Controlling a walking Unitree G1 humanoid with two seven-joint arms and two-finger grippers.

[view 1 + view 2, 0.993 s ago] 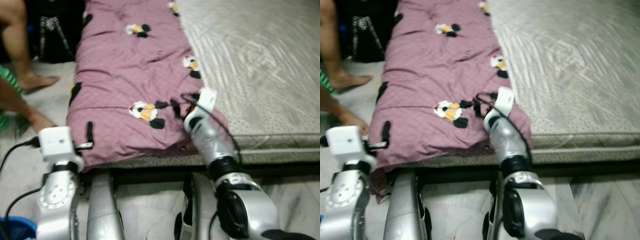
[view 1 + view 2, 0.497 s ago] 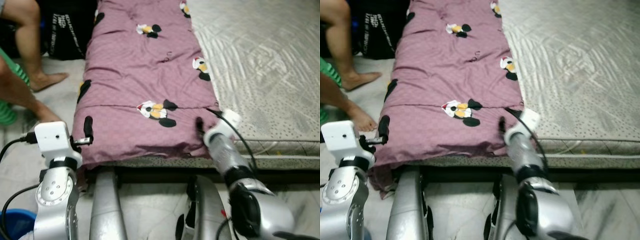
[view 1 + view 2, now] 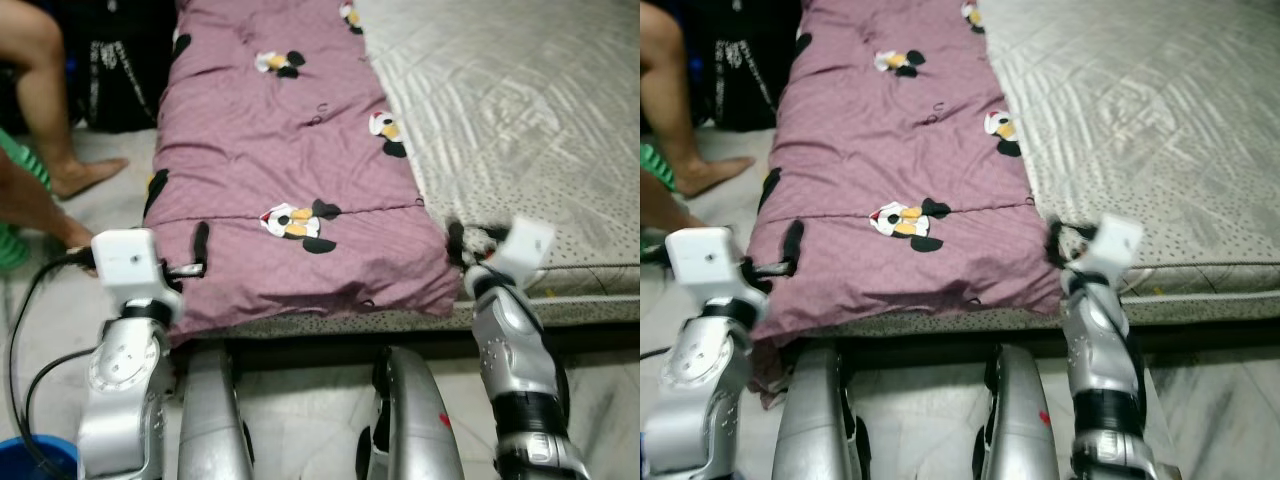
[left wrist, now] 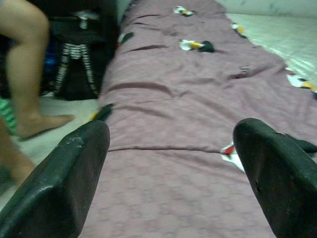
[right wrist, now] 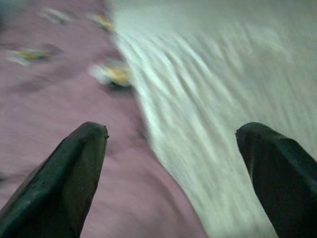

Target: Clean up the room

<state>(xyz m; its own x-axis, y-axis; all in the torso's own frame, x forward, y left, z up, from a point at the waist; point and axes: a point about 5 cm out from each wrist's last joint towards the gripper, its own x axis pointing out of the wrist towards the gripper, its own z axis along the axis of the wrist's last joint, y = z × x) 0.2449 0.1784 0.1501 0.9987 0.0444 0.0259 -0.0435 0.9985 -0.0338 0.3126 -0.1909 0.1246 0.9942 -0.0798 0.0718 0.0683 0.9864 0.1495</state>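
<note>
A mauve quilt (image 3: pixel 290 150) printed with cartoon mice lies lengthwise along the left side of a grey-white mattress (image 3: pixel 520 110). My left gripper (image 3: pixel 195 255) hovers at the quilt's near left corner. It is open, and the wrist view has the quilt (image 4: pixel 188 99) stretching away between its spread fingers (image 4: pixel 69 183). My right gripper (image 3: pixel 470 240) is at the quilt's near right corner, where quilt meets bare mattress. It is open too, with the quilt (image 5: pixel 64 109) on one side and the mattress (image 5: pixel 198 99) on the other. Neither gripper holds anything.
A person's bare legs and foot (image 3: pixel 85 170) stand on the floor left of the bed, beside a black bag (image 3: pixel 115 80). A blue bucket (image 3: pixel 20 468) sits by my left arm. The bed's front edge (image 3: pixel 330 330) runs just ahead of my legs, over tiled floor.
My right gripper has swung to the right, off the top of the quilt to its right-hand edge. The left gripper stays near the left corner. The camera has shifted a little.
</note>
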